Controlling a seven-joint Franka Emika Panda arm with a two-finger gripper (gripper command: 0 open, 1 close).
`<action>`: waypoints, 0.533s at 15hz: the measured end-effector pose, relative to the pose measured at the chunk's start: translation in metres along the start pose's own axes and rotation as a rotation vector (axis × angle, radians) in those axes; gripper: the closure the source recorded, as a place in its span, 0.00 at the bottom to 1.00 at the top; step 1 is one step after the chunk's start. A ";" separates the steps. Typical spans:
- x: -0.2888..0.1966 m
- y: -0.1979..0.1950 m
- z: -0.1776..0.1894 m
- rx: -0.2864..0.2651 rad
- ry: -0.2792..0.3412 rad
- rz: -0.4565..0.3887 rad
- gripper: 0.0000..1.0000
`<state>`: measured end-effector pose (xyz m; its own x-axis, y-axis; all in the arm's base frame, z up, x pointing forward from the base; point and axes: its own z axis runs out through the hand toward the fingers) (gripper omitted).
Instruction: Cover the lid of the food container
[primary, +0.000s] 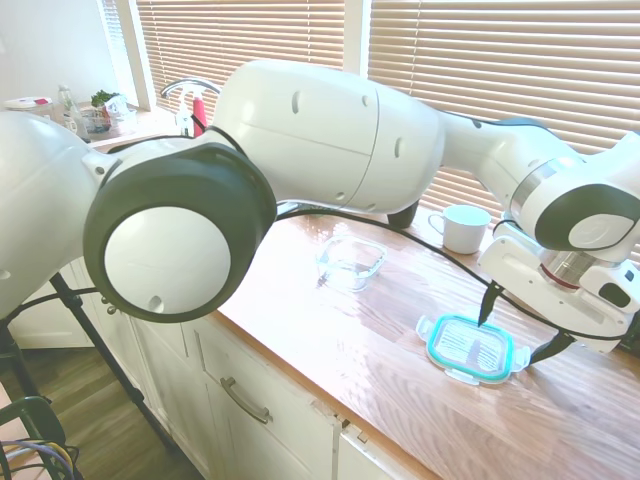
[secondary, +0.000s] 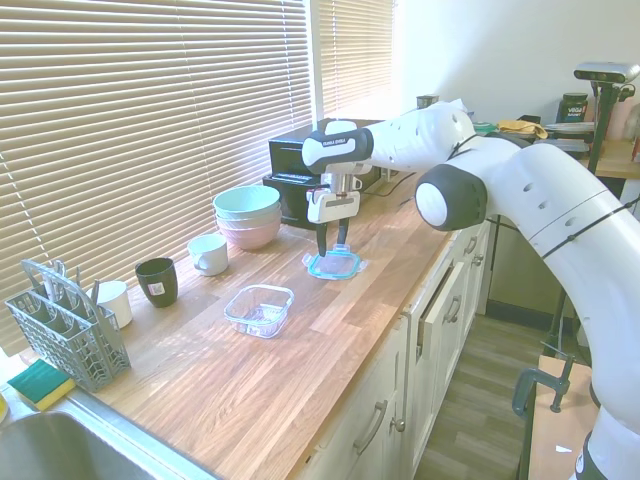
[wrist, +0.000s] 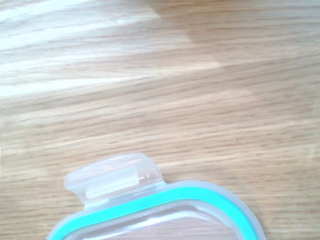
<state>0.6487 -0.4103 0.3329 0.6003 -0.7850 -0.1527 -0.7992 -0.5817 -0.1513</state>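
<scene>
The lid (primary: 470, 347), clear with a teal rim and snap tabs, lies flat on the wooden counter (primary: 340, 340). My gripper (primary: 518, 335) hangs just above the lid's far side, open, one dark finger over the lid and the other past its edge, holding nothing. From the other side the gripper (secondary: 333, 247) stands directly over the lid (secondary: 334, 265). The wrist view shows one lid (wrist: 165, 202) corner and a tab. The food container (primary: 352, 262), a low clear glass dish, sits empty about a hand's width away, nearer the sink (secondary: 260, 309).
A white mug (primary: 462, 227) stands by the blinds behind the lid. Stacked pastel bowls (secondary: 247, 215), a white mug (secondary: 208, 254), a black cup (secondary: 156, 281) and a cutlery rack (secondary: 65, 330) line the window side. A black appliance (secondary: 300, 175) sits behind the gripper.
</scene>
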 end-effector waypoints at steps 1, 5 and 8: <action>0.000 0.000 0.000 0.000 0.000 0.000 1.00; 0.002 0.002 0.002 -0.006 0.001 0.001 1.00; 0.005 0.006 0.003 -0.009 0.004 0.005 1.00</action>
<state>0.6469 -0.4169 0.3288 0.5959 -0.7890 -0.1496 -0.8027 -0.5795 -0.1411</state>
